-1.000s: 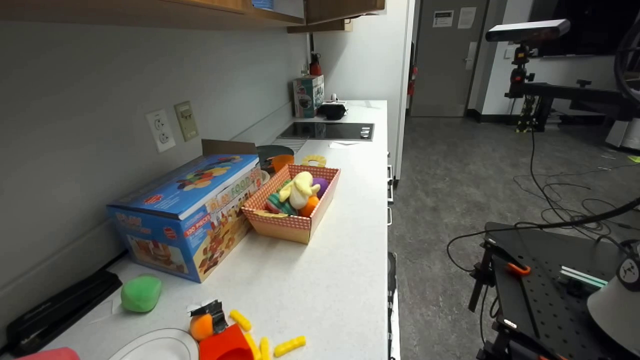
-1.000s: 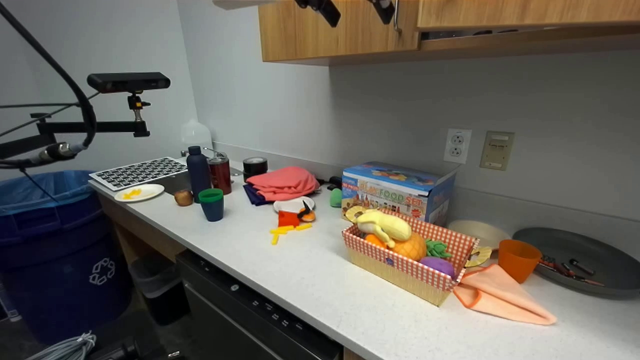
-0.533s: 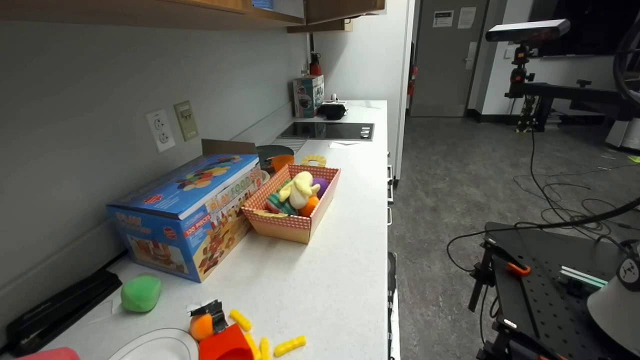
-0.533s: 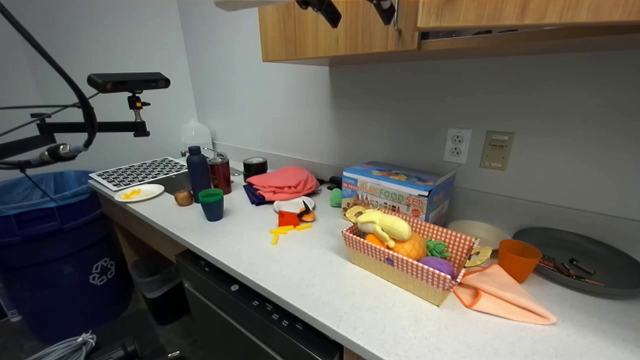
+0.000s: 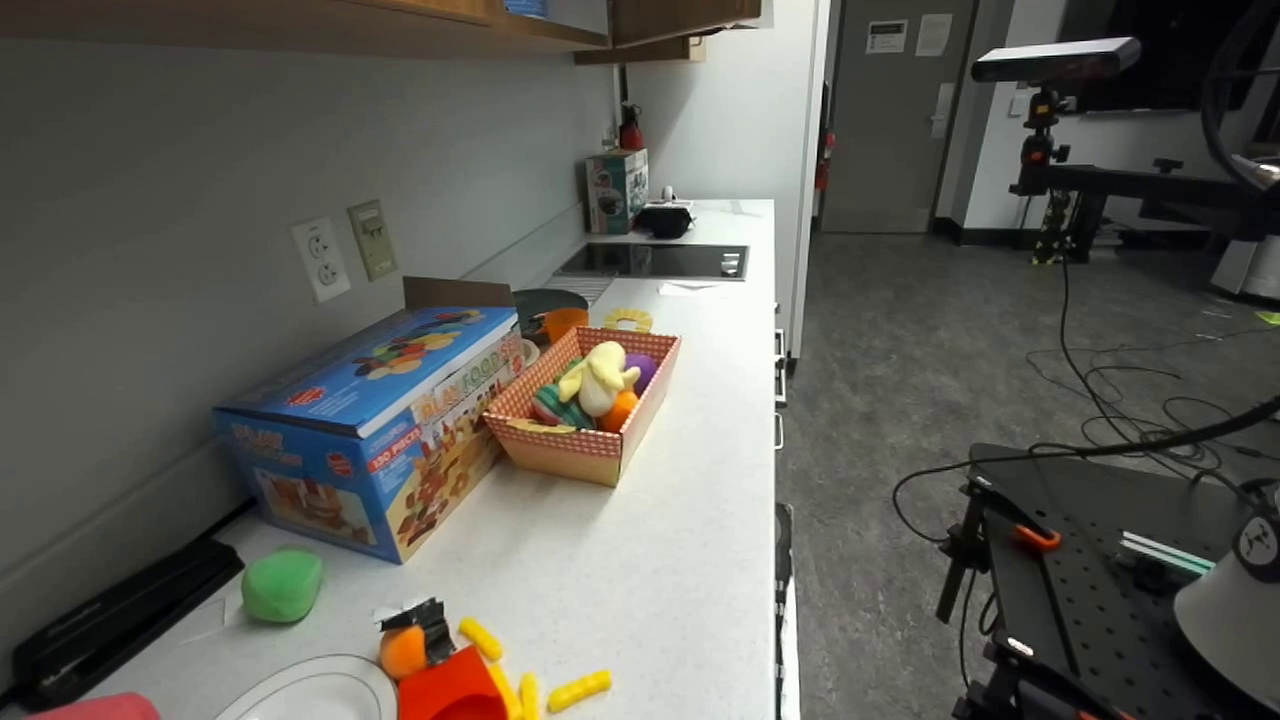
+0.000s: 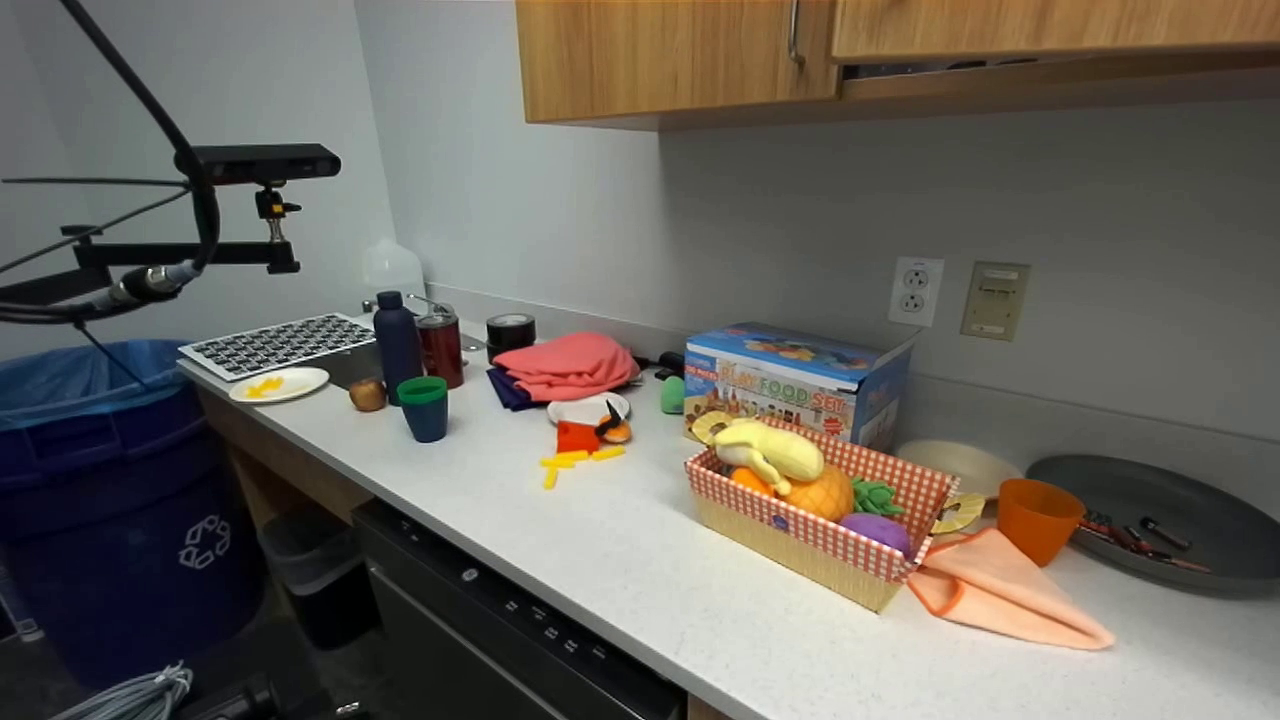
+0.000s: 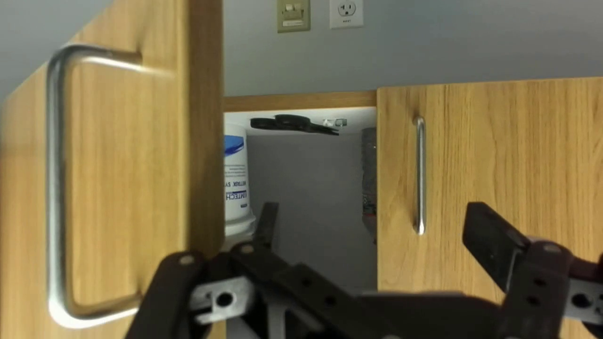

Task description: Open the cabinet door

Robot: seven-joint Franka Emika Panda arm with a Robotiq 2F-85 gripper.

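Two light-brown cabinet doors show in the wrist view, which stands upside down. One door [image 7: 471,160] is shut, with a thin metal handle [image 7: 421,179]; it also shows in an exterior view [image 6: 680,60]. The other door [image 7: 118,197] is swung open, with a large metal handle [image 7: 56,188] close to the camera; it shows in both exterior views [image 5: 685,20] [image 6: 1060,25]. My gripper [image 7: 372,207] is open and empty. One finger is in front of the cabinet opening, the other in front of the shut door. The gripper is out of view in both exterior views.
Inside the cabinet are a white tub [image 7: 235,174] and black scissors [image 7: 292,123]. Below, the counter [image 6: 560,530] holds a blue box [image 6: 790,390], a checked basket [image 6: 780,545] and cups. A camera on an arm [image 6: 260,165] stands at the side.
The fingertips seen before the shut door in an exterior view have left that view. The arm's cable has shifted. The open door's edge has moved slightly.
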